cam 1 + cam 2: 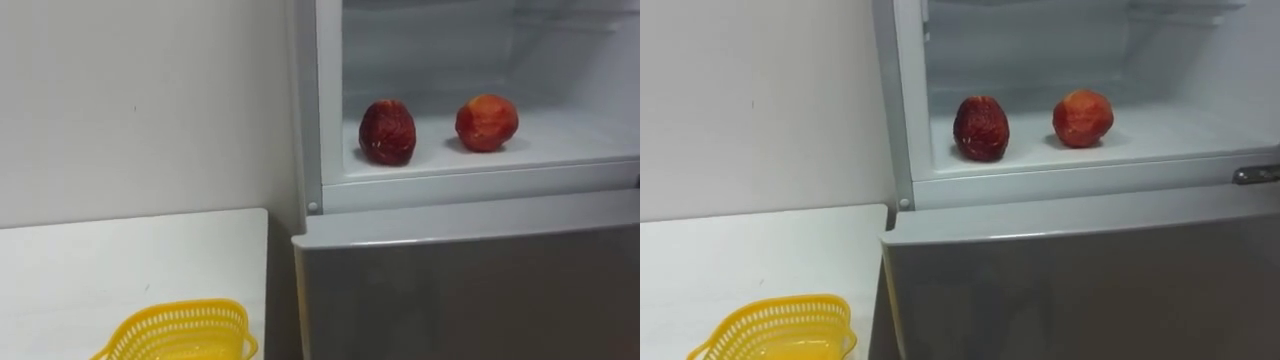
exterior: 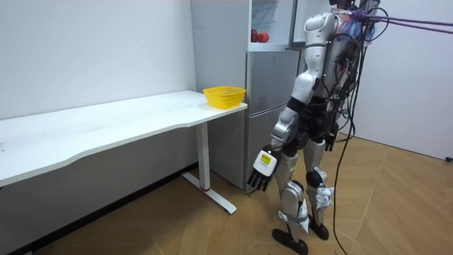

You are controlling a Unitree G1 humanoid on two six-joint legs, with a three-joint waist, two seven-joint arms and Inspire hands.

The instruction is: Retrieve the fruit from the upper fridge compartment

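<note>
While the robot is standing close before the fridge (image 2: 265, 85), its upper compartment open, the dark red fruit (image 1: 387, 131) and the brighter red fruit (image 1: 487, 122) are sitting apart on the shelf (image 1: 560, 140), neither grasped. Judgement: the reach is not yet begun. A hand should be lifting clear over the compartment's front lip and closing round one fruit without nudging the other. The left hand (image 2: 262, 170) is hanging low beside the thigh, fingers relaxed and spread, holding nothing. A yellow basket (image 1: 180, 335) is sitting on the tabletop (image 1: 130, 260), left of the fridge.

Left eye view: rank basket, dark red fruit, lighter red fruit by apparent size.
1. yellow basket, largest, though cropped and nearer the camera.
2. dark red fruit and lighter red fruit: nearly alike, not ranked.
</note>
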